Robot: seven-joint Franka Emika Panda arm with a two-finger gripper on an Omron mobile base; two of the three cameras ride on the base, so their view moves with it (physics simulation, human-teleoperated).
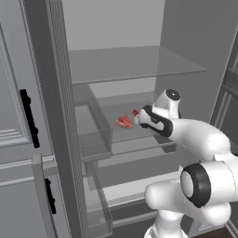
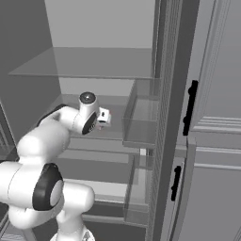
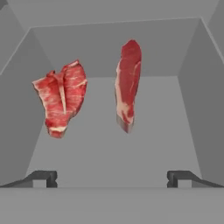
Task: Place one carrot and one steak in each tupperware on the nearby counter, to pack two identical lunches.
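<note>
Gripper (image 3: 112, 178), fingers spread wide and holding nothing, faces 2 steaks on the fridge shelf (image 3: 109, 157). Nearer to centre lies the narrow steak (image 3: 127, 85); the broad steak (image 3: 61, 98) lies left of it. Step in hand: the reach for a steak. Next move likely calls for advancing until the fingers straddle the narrow steak, then closing.

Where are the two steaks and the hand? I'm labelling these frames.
Left steak (image 3: 60, 98), hand view: middle of the wide marbled slab.
Right steak (image 3: 127, 83), hand view: middle of the narrow upright piece.
Hand (image 3: 112, 178), hand view: midway between its two dark fingertips, jaws open.
</note>
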